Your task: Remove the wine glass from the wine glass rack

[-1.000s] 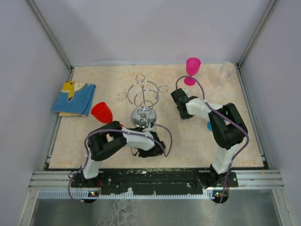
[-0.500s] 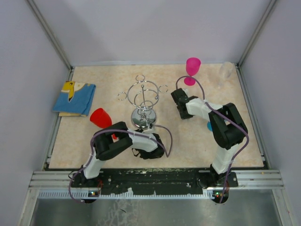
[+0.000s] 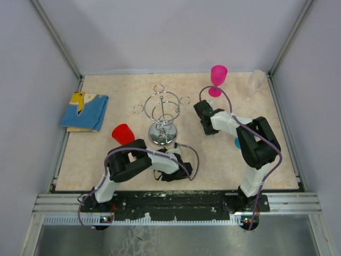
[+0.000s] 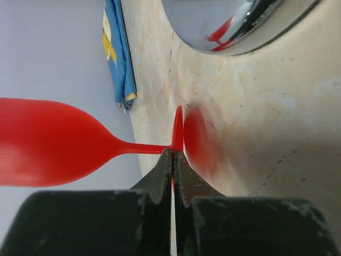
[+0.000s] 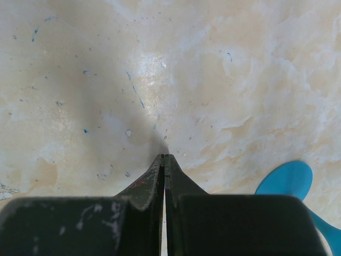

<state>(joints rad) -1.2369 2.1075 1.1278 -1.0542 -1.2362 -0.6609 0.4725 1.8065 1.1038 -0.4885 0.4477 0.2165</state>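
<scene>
The red glass (image 3: 123, 133) is off the rack (image 3: 162, 114), just left of it. The left gripper (image 4: 172, 156) pinches its foot tight. Next, I think: set it down flat, then let go. The right gripper (image 5: 164, 158) is closed on nothing.

This is a robotics test cell in a lab rather than a lived-in room. Plain pale grey walls (image 3: 176, 32) close in the counter (image 3: 213, 160) on its left, far and right sides, and bare aluminium posts (image 3: 56, 40) rise from the far corners. A slotted aluminium rail (image 3: 176, 201) runs along the near edge. The left arm (image 3: 128, 162) and right arm (image 3: 258, 144) are bolted to it, trailing loose purple cables (image 3: 196, 160). The marble-patterned counter carries only a few staged props, including a chrome wine glass rack (image 3: 162, 114) near the middle, a red wine glass (image 3: 123, 133), a pink glass (image 3: 218, 79) toward the far right corner, and a folded blue cloth (image 3: 84, 111) by the left edge.
</scene>
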